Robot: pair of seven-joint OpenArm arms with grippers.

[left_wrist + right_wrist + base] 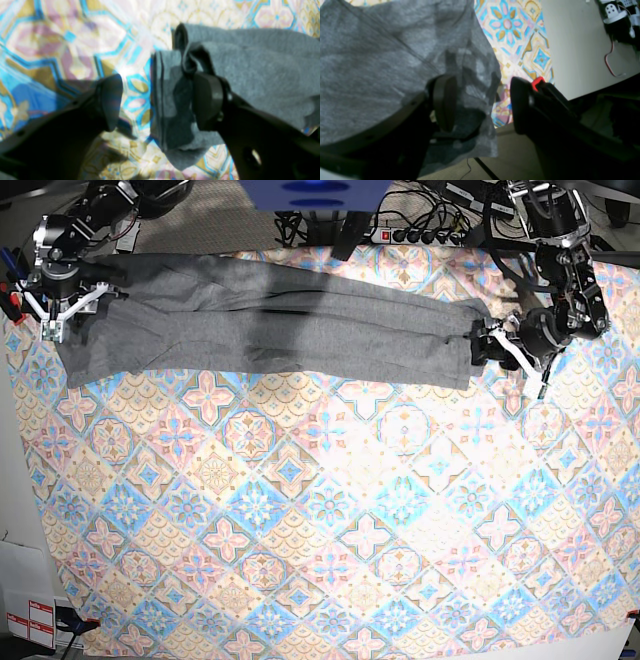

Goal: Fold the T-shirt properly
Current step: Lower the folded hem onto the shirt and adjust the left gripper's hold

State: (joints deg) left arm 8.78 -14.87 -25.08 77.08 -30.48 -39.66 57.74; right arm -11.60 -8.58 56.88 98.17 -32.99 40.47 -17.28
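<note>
The grey T-shirt lies as one long narrow band across the far side of the table. My left gripper is at the band's right end. In the left wrist view its jaws stand wide apart, and the T-shirt's layered edge rests loose against one finger, not pinched. My right gripper is at the band's left end, by the table's edge. Its jaws are also apart. The T-shirt lies beneath one finger, with a gap to the other finger.
A colourful diamond-and-flower tablecloth covers most of the table. Behind the table, a power strip with cables lies on the floor. The table's left edge runs just beside my right gripper, with grey floor below it.
</note>
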